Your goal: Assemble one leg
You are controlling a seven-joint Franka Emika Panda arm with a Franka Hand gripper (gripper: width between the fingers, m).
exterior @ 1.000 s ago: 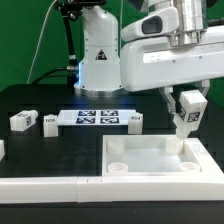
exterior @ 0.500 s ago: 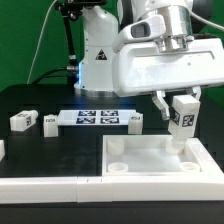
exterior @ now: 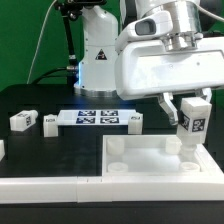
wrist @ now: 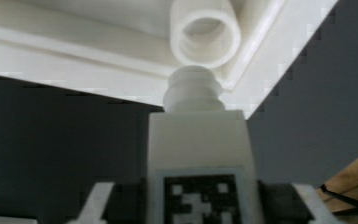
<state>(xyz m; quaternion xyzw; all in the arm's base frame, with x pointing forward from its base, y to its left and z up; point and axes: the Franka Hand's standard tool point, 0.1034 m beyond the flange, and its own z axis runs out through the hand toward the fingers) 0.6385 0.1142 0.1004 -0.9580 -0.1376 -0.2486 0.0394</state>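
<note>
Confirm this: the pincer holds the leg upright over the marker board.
Wrong spot. The pincer holds the leg upright over a corner socket of the tray, not the marker board; the wrist view shows the socket beyond the leg's tip.

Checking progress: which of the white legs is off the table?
The leg at the exterior view's right, held in the gripper over the tray; the other legs lie on the table.

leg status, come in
Hand shut on the leg. Leg upright, tip close to the tray corner socket, not in. Nothing in the way.
</note>
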